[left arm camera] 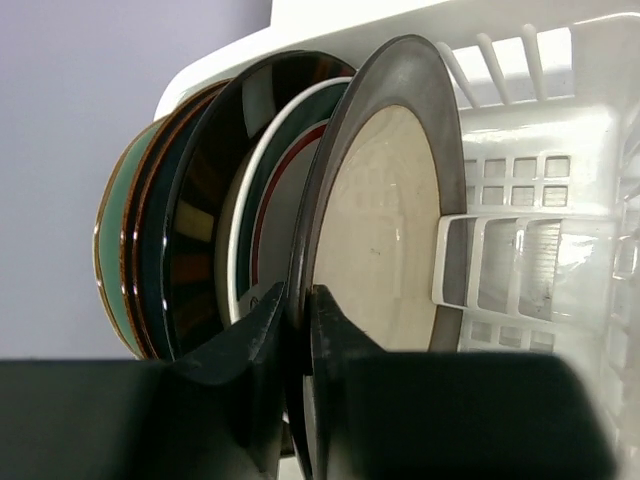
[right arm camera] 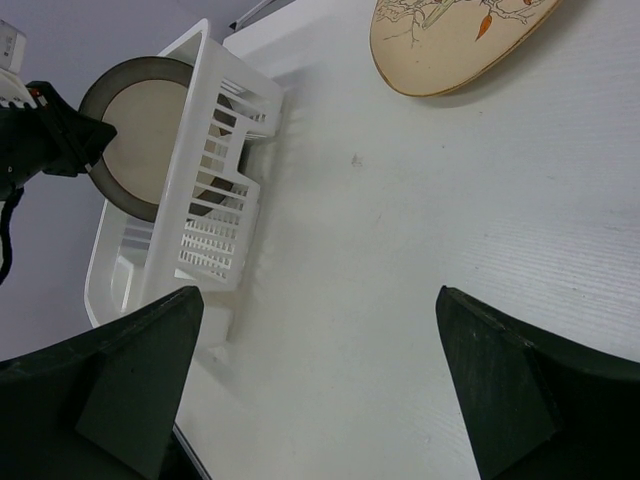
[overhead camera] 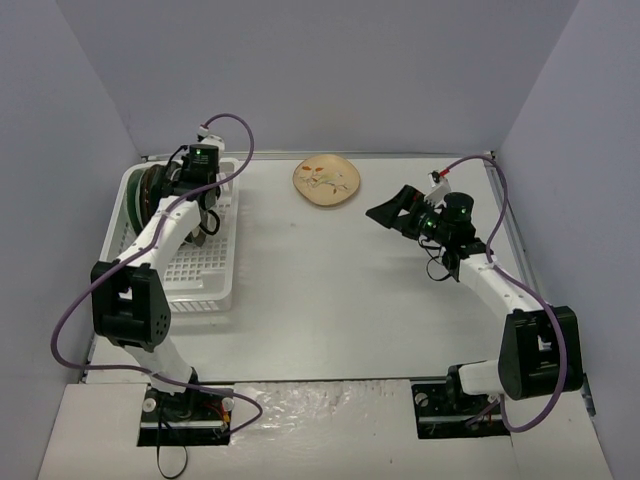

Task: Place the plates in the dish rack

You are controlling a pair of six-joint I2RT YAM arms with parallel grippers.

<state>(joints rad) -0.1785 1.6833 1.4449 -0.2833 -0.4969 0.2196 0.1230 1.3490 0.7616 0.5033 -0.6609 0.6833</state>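
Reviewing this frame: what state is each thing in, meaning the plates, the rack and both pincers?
Left pincer: shut on the dark-rimmed beige plate at its rim.
Right pincer: open, empty, above the table.
Dark-rimmed beige plate: upright in the dish rack, gripped.
Other racked plates: upright, in a row to its left.
Tan floral plate: flat on the table, outside the rack.
Dish rack: on the table, partly loaded.

Pale lavender walls enclose a white table on 3 sides.

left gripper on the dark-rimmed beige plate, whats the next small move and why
Probably open the left gripper and release: it pinches the rim of the dark-rimmed beige plate, which stands upright in the dish rack beside the other plates.
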